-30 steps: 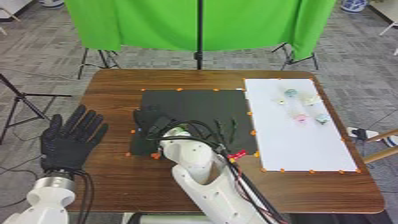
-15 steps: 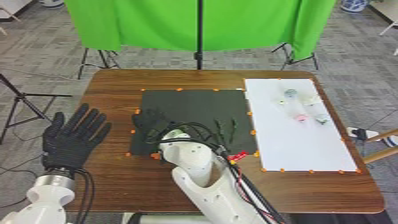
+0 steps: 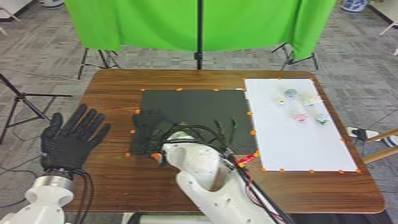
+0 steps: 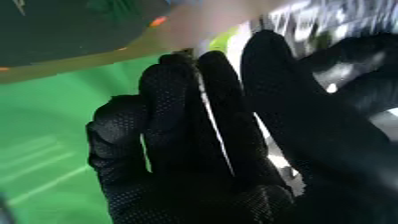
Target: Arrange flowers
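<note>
In the head view the right hand (image 3: 153, 127) is low over the left part of the dark mat (image 3: 191, 107), dark against dark. Two thin green stems (image 3: 233, 129) lie on the mat to its right. Small pale blue (image 3: 290, 93), white (image 3: 313, 100) and pink flowers (image 3: 300, 118) rest on the white board (image 3: 306, 147). At the table's left side the left hand (image 3: 71, 142) is open, fingers spread. The right wrist view has the right hand (image 4: 195, 145) with fairly straight, relaxed fingers; a blurred yellow-green thing (image 4: 226, 38) is beyond the fingertips. Whether they touch it I cannot tell.
Orange markers edge the mat and the board on the brown table (image 3: 204, 80). A red piece (image 3: 246, 159) is beside the right forearm and its loose cables. Behind the table hangs a green cloth (image 3: 151, 30) on black stands.
The right forearm has shifted slightly to the right and toward the table's near edge, its cables and the red piece with it. The left hand has barely moved.
</note>
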`<action>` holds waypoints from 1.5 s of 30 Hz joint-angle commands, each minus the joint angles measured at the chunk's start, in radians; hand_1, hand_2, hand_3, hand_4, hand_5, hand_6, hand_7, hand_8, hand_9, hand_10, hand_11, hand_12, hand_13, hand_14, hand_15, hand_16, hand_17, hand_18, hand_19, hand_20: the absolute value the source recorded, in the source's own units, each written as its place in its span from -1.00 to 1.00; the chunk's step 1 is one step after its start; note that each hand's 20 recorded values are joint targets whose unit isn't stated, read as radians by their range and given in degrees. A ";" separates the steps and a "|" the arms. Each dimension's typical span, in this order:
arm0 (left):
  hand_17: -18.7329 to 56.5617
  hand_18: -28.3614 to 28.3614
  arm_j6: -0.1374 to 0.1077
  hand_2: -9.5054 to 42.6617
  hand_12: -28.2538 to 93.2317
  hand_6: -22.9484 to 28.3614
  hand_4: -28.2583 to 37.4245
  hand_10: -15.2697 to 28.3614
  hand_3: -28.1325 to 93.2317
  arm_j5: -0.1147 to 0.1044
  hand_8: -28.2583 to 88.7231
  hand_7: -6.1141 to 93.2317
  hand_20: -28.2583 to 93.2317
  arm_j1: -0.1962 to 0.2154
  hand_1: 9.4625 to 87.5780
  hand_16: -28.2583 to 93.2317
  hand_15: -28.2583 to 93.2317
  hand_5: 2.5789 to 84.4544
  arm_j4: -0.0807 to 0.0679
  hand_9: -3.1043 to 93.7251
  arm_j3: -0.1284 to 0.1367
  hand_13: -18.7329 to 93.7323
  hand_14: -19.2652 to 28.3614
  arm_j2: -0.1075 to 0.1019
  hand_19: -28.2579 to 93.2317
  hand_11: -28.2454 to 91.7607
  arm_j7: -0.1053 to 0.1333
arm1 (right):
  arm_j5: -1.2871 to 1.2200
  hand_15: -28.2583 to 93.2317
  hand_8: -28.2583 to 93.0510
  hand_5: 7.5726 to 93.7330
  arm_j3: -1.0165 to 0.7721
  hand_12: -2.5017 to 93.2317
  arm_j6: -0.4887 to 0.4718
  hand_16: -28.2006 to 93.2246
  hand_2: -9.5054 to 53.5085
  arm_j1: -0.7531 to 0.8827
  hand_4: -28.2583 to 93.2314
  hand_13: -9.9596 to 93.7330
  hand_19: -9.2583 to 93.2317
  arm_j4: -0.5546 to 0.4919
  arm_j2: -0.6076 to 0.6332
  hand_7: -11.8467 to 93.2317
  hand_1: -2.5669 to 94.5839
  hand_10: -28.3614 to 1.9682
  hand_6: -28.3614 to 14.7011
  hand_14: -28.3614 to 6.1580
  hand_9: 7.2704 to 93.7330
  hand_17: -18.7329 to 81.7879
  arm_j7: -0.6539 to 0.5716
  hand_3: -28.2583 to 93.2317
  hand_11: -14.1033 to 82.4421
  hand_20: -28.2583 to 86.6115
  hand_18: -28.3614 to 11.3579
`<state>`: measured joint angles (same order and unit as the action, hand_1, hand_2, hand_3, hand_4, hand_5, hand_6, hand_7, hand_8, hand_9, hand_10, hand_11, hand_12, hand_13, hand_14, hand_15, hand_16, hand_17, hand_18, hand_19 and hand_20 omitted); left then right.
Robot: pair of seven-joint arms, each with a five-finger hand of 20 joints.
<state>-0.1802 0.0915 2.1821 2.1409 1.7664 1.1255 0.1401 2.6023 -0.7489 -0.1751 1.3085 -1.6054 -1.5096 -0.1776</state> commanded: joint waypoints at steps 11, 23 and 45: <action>-0.64 0.55 0.065 -0.13 -0.31 0.23 -1.00 0.39 0.63 0.072 -0.65 -0.65 -0.28 0.064 -0.54 -0.57 0.02 0.03 -0.013 -0.14 0.044 -0.15 0.48 0.061 0.00 -0.29 -0.001 | -0.121 0.43 -0.72 0.03 -0.503 -0.56 0.100 -0.13 -1.00 0.181 -1.00 0.17 0.64 -0.241 0.350 -0.40 0.10 -0.41 0.03 -0.22 -0.03 -0.06 -0.228 0.75 -0.31 0.11 -0.72; -0.63 0.55 0.047 -0.12 -0.32 0.22 -1.00 0.38 0.62 0.069 -0.64 -0.66 -0.27 0.046 -0.52 -0.57 0.00 0.01 -0.022 -0.16 0.042 -0.16 0.47 0.070 -0.02 -0.30 -0.018 | -0.114 0.29 -0.71 0.02 -0.658 -0.59 0.063 -0.23 -1.00 0.295 -1.00 0.05 0.59 -0.256 0.366 -0.44 0.10 -0.48 0.02 -0.35 -0.10 -0.13 -0.407 0.78 -0.41 0.04 -0.77; -0.64 0.55 0.064 -0.05 -0.32 0.22 -1.00 0.38 0.61 0.079 -0.65 -0.67 -0.27 0.052 -0.53 -0.58 0.02 0.01 -0.034 -0.16 0.056 -0.16 0.47 0.088 -0.01 -0.29 -0.047 | -0.034 0.31 -0.56 0.41 -0.648 -0.16 0.177 0.20 -1.00 0.326 -1.00 0.33 0.69 -0.111 0.382 -0.39 0.47 0.05 0.26 0.02 0.55 0.02 -0.507 0.58 -0.50 0.08 -0.63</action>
<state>-0.1378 0.1571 2.2157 2.1196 1.8180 1.1955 0.1194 2.4949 -1.4106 -0.1015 1.6161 -1.7741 -1.1408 -0.7018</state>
